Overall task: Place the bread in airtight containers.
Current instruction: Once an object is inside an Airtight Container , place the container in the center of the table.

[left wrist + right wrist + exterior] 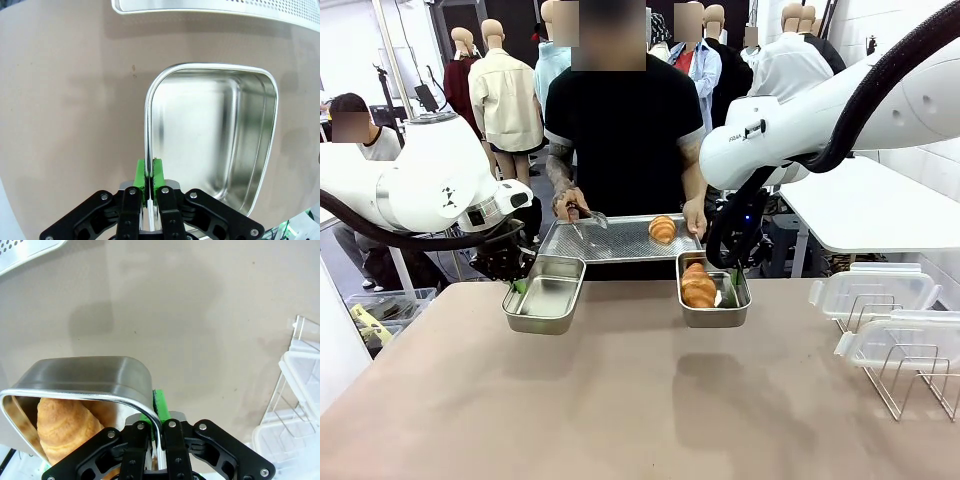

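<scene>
Over beige table [620, 400], left jaws clamp empty tin [545, 297], right jaws croissant tin [713, 318].

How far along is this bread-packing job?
Half done: one croissant sits in the tin the right gripper clamps. In hand: the left gripper holds the empty tin. Left: the second croissant, on the person's tray, and both clear lids on the rack.

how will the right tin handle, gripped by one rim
Likely stiff: the steel tin shows no bend with the right gripper pinching one wall. It may tilt, since the croissant loads it off the grip. The polished rim could slip.
</scene>
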Controlling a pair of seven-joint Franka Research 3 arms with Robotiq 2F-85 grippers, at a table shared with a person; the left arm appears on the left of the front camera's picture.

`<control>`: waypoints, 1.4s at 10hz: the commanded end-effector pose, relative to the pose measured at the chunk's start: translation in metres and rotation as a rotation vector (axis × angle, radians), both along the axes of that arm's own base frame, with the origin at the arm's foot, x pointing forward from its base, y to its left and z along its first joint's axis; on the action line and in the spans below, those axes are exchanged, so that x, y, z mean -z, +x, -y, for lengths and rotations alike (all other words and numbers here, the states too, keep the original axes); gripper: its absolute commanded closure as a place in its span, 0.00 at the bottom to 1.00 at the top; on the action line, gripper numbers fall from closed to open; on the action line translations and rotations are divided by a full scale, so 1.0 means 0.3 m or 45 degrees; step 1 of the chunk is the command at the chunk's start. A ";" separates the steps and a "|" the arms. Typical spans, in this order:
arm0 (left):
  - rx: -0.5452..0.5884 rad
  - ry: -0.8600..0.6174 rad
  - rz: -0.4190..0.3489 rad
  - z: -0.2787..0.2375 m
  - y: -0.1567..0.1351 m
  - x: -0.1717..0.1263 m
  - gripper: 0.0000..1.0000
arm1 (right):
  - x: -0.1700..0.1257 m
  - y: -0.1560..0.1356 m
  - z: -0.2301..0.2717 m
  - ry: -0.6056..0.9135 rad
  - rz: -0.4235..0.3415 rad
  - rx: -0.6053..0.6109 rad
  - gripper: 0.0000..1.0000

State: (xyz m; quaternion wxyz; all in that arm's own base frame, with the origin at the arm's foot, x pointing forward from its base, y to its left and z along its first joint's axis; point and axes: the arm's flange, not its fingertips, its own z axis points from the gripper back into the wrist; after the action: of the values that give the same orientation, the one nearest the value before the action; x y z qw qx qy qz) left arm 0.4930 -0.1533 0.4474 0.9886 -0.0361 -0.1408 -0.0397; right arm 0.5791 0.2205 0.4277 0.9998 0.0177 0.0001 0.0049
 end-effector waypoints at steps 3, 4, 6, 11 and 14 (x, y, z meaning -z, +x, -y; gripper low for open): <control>0.007 0.019 0.013 -0.003 0.007 -0.014 1.00 | -0.007 -0.011 0.004 -0.003 0.009 0.003 1.00; 0.007 0.019 0.013 -0.003 0.007 -0.014 1.00 | -0.007 -0.011 0.004 -0.003 0.009 0.003 1.00; 0.007 0.019 0.013 -0.003 0.007 -0.014 1.00 | 0.000 0.000 0.000 0.000 0.000 0.000 1.00; 0.007 0.019 0.013 -0.003 0.007 -0.014 1.00 | 0.168 0.143 0.009 0.001 -0.081 0.022 1.00; 0.007 0.019 0.013 -0.003 0.007 -0.014 1.00 | 0.264 0.184 0.009 0.035 -0.166 -0.016 1.00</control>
State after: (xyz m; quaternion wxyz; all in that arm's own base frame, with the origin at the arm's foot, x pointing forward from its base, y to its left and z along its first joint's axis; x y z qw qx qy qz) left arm 0.4931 -0.1533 0.4475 0.9886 -0.0361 -0.1408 -0.0397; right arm 0.6242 0.2150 0.3427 0.9986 0.0164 0.0496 -0.0022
